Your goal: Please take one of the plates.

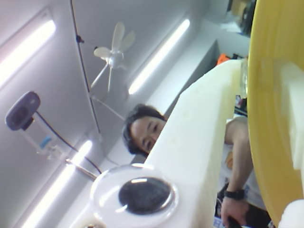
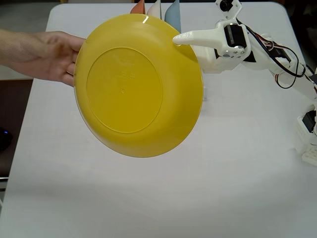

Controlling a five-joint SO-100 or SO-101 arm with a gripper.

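A round glossy yellow plate (image 2: 131, 87) hangs tilted above the white table, its underside facing the fixed camera. My gripper (image 2: 181, 39) is shut on its upper right rim: one white finger (image 2: 198, 36) lies across the front and the other jaw is hidden behind the plate. A person's hand (image 2: 49, 54) holds the opposite, left rim. The wrist view has the yellow plate (image 1: 273, 104) edge-on at the right, pinched in the gripper (image 1: 251, 142) next to the white finger (image 1: 199, 137).
An orange plate (image 2: 139, 8), a pale plate (image 2: 155, 7) and a light blue plate (image 2: 173, 12) stand on edge behind the yellow one at the table's far side. The arm (image 2: 282, 59) comes in from the right. The white table (image 2: 237, 178) spreads below.
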